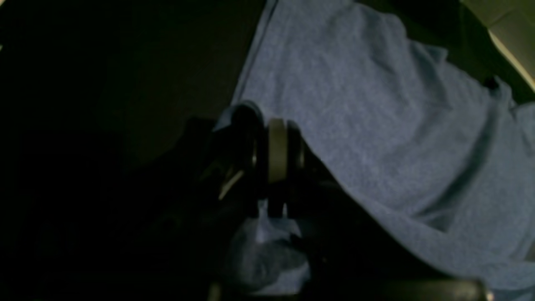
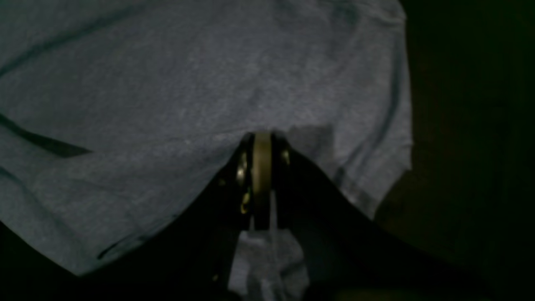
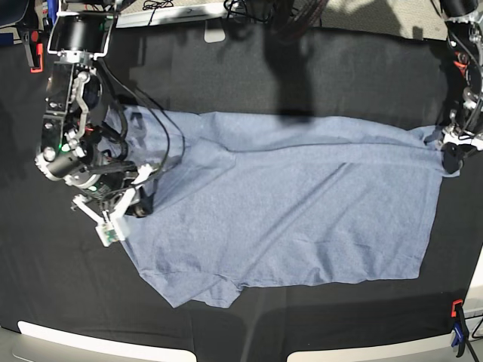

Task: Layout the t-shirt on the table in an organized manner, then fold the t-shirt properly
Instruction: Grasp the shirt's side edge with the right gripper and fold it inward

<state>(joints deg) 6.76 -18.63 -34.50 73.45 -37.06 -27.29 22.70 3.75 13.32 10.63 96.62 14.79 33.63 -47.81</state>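
A blue-grey t-shirt (image 3: 287, 204) lies spread across the black table (image 3: 302, 75), its opposite edges pinched in the closed right gripper (image 3: 143, 197) at frame left and left gripper (image 3: 451, 154) at frame right.

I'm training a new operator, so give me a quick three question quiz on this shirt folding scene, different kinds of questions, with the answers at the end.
1. True or false: the left gripper is open and clear of the t-shirt.
2. Multiple choice: in the base view, the right gripper grips the shirt at its A) left end, B) right end, C) middle.
3. Short answer: what colour is the table under the shirt?

Key
1. False; it is shut on the shirt's edge.
2. A.
3. Black.
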